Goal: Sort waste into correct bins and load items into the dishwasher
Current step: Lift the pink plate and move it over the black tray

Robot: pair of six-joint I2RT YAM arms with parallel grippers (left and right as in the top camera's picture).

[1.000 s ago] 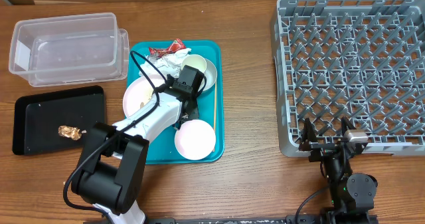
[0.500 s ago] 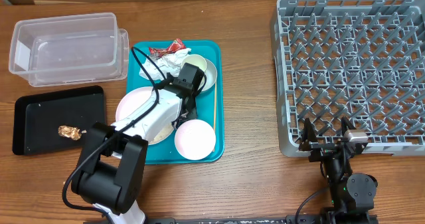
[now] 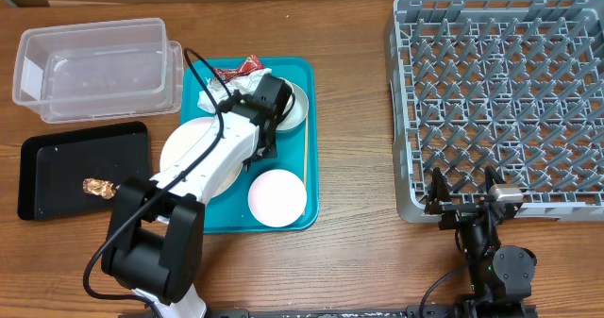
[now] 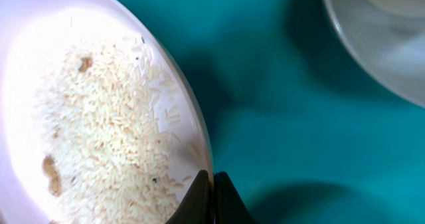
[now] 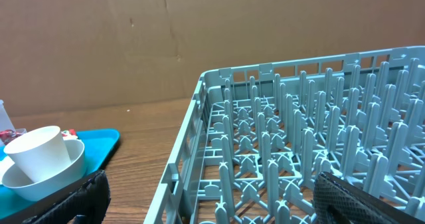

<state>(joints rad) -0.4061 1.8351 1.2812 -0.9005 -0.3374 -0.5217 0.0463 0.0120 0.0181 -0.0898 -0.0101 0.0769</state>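
Observation:
My left gripper (image 4: 214, 196) is shut on the right rim of a white plate (image 4: 86, 117) that carries loose rice. In the overhead view the plate (image 3: 193, 158) hangs over the left edge of the teal tray (image 3: 307, 73), with the left gripper (image 3: 255, 150) at its right side. A white bowl (image 3: 276, 197) sits at the tray's front. A bowl holding a white cup (image 3: 294, 106) sits at the back, also in the right wrist view (image 5: 40, 159). My right gripper (image 3: 465, 208) is open and empty at the front edge of the grey dishwasher rack (image 3: 500, 101).
A clear plastic bin (image 3: 94, 68) stands at the back left. A black tray (image 3: 57, 158) with a food scrap (image 3: 99, 188) lies in front of it. A red wrapper (image 3: 236, 70) and crumpled paper (image 3: 238, 89) lie at the tray's back.
My left gripper has moved toward the back of the tray, and the plate with rice has shifted left and come out further over the tray's left edge. The right arm has not moved.

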